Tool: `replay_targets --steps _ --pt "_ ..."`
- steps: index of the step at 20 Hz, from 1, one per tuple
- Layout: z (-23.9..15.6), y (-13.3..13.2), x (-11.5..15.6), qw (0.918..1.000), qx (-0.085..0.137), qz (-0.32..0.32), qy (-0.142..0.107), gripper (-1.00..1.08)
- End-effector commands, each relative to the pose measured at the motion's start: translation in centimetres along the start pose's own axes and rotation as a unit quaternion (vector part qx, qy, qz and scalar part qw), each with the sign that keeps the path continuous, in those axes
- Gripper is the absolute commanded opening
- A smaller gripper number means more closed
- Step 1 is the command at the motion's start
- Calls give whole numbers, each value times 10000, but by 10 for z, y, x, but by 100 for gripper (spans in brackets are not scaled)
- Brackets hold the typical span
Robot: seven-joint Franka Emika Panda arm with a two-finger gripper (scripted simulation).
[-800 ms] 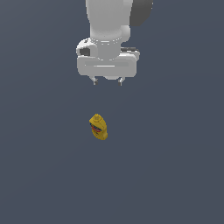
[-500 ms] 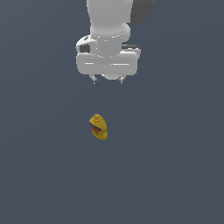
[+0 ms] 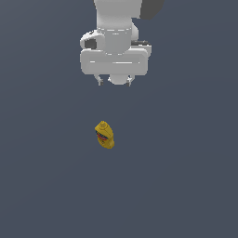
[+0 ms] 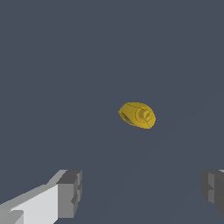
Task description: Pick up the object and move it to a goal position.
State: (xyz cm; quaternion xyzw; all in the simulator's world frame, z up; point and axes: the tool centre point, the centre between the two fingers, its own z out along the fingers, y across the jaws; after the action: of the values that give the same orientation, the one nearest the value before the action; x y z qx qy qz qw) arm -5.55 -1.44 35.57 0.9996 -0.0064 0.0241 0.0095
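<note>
Yellow plastic: mustard bottle point(image 3: 104, 135) stands alone on the dark grey floor point(image 3: 186, 176), cap up, slightly tilted.
Gripper: gripper point(image 3: 114, 82) hangs well above it, fingers point(image 4: 69, 193) spread wide, nothing between them.
Handling: looks light and smooth, probably squeezable, so it may slip or dent.
Grasp: pinch the mid-body across the narrow sides.
Obstacles: none visible around it.

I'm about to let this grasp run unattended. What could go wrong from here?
The mustard bottle stands small and slightly tilted on the floor, so a finger touching it first might tip it. In the wrist view it lies off the line between the open gripper fingers, so a straight descent may miss or clip it. Its tapered cap might slip from a high pinch.
</note>
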Motion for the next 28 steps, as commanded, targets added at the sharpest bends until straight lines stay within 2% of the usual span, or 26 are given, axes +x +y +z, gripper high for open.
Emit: replay_targets --steps 1,9,17,22,28 --pt "0 0 0 10000 -1 -6 1 100" --pt "7 3 4 9996 4 -269 -13 100" --pt "24 9 11 9962 18 -866 -44 100" --pt "40 15 17 9900 35 -1406 -70 100" --pt "60 23 24 9781 61 -2080 -100 100"
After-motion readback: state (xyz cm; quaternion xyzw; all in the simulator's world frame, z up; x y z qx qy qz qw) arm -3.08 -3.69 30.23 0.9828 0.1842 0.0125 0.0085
